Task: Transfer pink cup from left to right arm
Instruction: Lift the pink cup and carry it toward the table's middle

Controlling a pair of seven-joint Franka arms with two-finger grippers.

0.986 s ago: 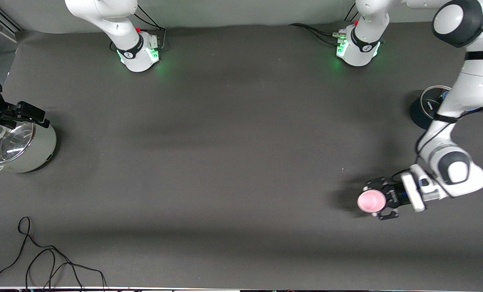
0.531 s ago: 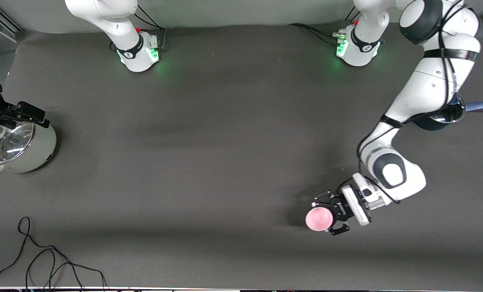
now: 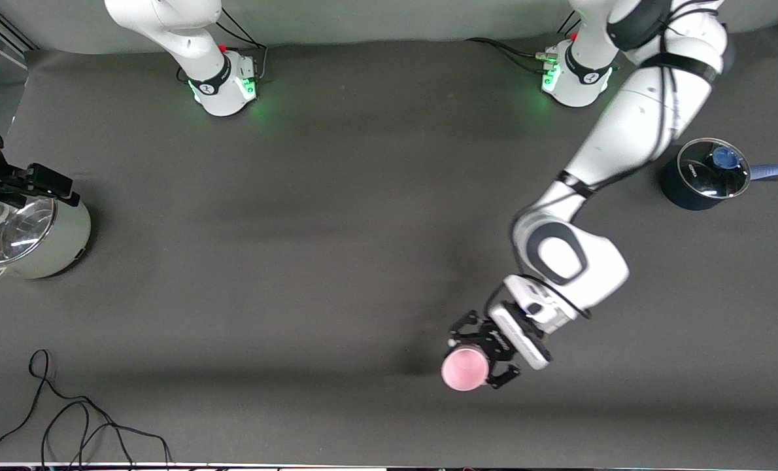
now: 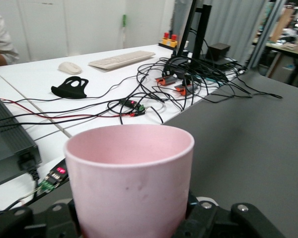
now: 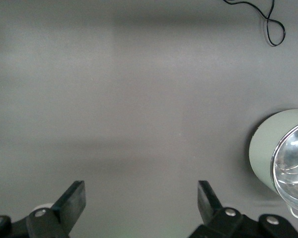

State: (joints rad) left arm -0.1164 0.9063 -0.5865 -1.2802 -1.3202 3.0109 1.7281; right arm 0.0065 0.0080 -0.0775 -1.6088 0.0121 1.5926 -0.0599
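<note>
Pale-pink plastic is what we are gripping: the pink cup [image 3: 465, 369] is sitting upright between our left gripper's [image 3: 484, 362] fingers, raised over the tabletop [image 3: 337, 216] near the front camera's edge. We are judging this the carrying step toward a handover. Our right gripper [image 5: 139, 198] is waiting over the steel pot's [image 3: 33, 239] end, fingers spread wide and holding nothing; next it needs to come meet the cup.

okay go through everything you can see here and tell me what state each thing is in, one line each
pink cup: upright, held above the table
left gripper: shut on the pink cup
right gripper: open, empty, beside the steel pot
steel pot: glass lid on
dark pot: glass lid on, blue knob
black cable: loose on the table
</note>
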